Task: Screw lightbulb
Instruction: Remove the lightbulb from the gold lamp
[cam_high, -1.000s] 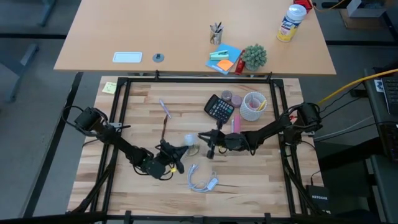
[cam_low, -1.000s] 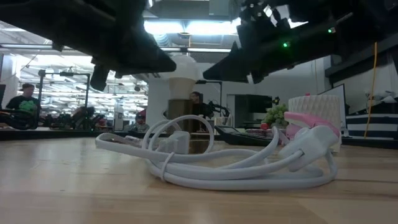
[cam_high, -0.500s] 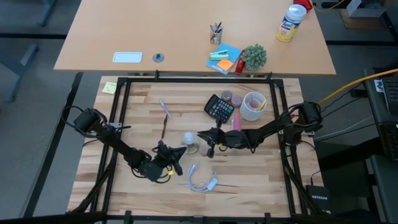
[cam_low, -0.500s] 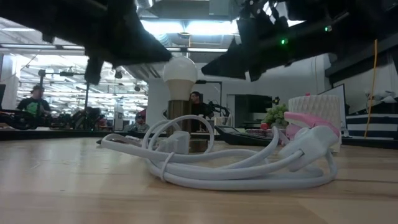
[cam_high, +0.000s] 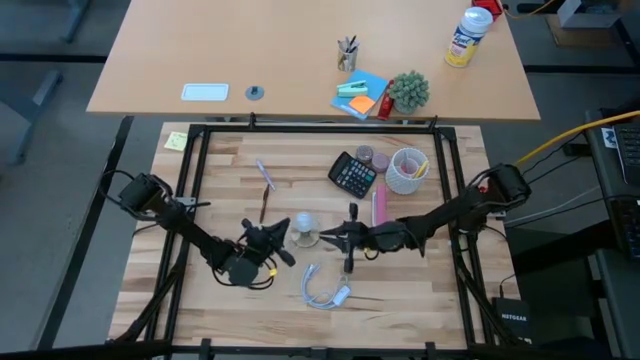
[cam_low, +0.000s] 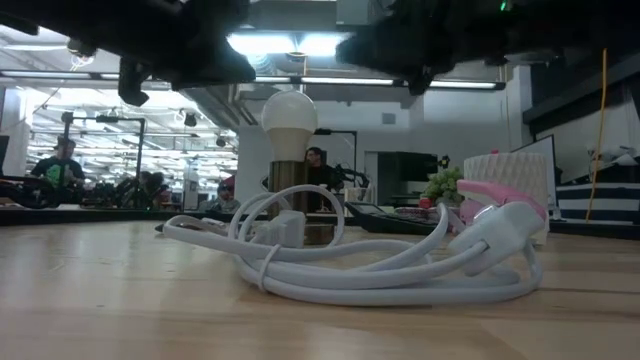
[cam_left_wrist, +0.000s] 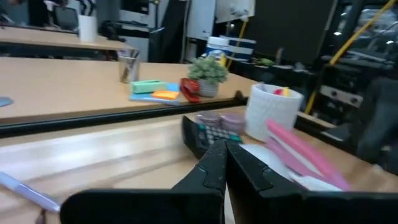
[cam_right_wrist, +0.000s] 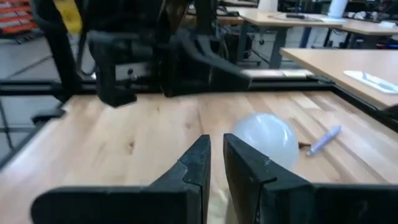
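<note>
Frosted-white lightbulb (cam_high: 305, 223) stands upright near the middle of the butcher-block table (cam_high: 220, 190), bulb end up, seated on a short brownish base; I read the same in the low view (cam_low: 289, 113), where it rises behind the coiled white cord (cam_low: 350, 265). Neither gripper touches it.

Left gripper (cam_high: 277, 236) sits just beside the bulb on the left-arm side, close to it but apart. In the left wrist view its fingers (cam_left_wrist: 211, 169) are nearly together, only a thin slit between them, nothing held.

Right gripper (cam_high: 331, 237) sits just beside the bulb on the opposite side, also apart from it. In the right wrist view its fingers (cam_right_wrist: 198, 163) show a narrow gap and hold nothing; the bulb (cam_right_wrist: 265, 138) lies just ahead of the tips, with the left arm's dark body behind it.

White cord with its socket (cam_high: 325, 291) lies on the table nearer the front edge than the bulb, clear of both grippers.

Calculator (cam_high: 353, 174), white cup (cam_high: 406, 170) and a pink item (cam_high: 379, 205) sit toward the back right of the work area, well apart from the bulb. A pen (cam_high: 265, 174) lies toward the back left
</note>
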